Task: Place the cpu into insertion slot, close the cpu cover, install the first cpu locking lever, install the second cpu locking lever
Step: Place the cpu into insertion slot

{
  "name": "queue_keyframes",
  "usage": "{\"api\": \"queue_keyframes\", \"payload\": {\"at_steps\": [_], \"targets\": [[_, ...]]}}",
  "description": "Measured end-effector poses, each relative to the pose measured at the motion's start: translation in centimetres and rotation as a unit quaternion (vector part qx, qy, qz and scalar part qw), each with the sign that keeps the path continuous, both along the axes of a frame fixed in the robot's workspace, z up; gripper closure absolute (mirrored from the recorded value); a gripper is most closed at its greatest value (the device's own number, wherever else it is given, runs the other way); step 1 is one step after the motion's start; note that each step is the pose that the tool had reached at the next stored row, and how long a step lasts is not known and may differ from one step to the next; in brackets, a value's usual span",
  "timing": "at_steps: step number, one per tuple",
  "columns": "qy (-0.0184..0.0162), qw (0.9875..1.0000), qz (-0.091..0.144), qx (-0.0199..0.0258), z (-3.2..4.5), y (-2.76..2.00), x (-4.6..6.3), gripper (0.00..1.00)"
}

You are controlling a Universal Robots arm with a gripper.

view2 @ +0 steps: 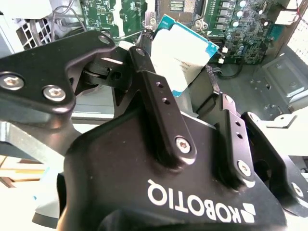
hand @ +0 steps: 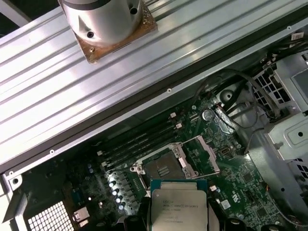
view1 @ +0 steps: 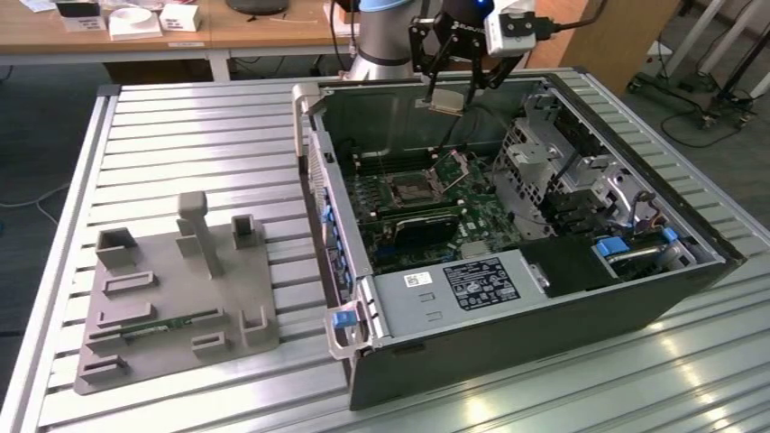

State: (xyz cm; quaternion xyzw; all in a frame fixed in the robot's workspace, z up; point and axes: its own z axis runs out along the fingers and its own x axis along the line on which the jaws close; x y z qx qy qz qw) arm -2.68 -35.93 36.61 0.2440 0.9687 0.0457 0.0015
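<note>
My gripper [view1: 453, 90] hangs above the far rim of the open computer case [view1: 673, 298], shut on the cpu [view1: 448, 102]. The cpu is a flat square chip with a silvery top and a green edge [view2: 180, 55], pinched between two black fingers [view2: 156, 96]. The insertion slot [view1: 409, 191] lies below, a dark square socket on the green board. In the first wrist view the cpu [hand: 179, 208] sits just short of the insertion slot [hand: 161, 169], apart from it. The cpu cover [hand: 202, 155] is swung open beside the socket and stands tilted up [view1: 461, 167].
Long memory slots [hand: 139, 139] run beside the socket. A metal drive cage [view1: 565, 171] and a labelled power supply box [view1: 463, 287] crowd the case. A grey fixture plate [view1: 169, 298] lies on the slatted table at the exterior view's left. The arm's base [hand: 103, 19] stands behind the case.
</note>
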Motion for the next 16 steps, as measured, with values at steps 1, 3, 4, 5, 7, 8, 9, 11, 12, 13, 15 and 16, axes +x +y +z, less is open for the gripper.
{"api": "queue_keyframes", "payload": {"at_steps": [1,3,4,5,7,8,9,11,12,13,15,16], "targets": [[0.0000,1.0000,-0.002,0.0000,0.00,0.00,0.00,0.46],[0.0000,1.0000,-0.008,0.0000,-0.01,0.00,0.00,0.46],[0.0000,0.9999,-0.010,0.0000,-0.01,0.00,0.00,0.46],[0.0000,0.9999,-0.013,0.0000,-0.02,0.00,0.00,0.46],[0.0000,0.9998,-0.020,0.0000,-0.03,0.00,0.00,0.46],[0.0000,0.9997,-0.025,0.0000,-0.03,0.00,0.00,0.46],[0.0000,0.9995,-0.030,0.0000,-0.04,0.00,0.00,0.46],[0.0000,0.9993,-0.039,0.0000,-0.05,0.00,0.00,0.46],[0.0000,0.9991,-0.042,0.0000,-0.05,0.00,0.00,0.46],[0.0000,0.9989,-0.046,0.0000,-0.06,0.00,0.00,0.46],[0.0000,0.9985,-0.054,0.0000,-0.07,0.00,0.00,0.46],[0.0000,0.9983,-0.058,0.0000,-0.08,0.00,0.00,0.46]]}}
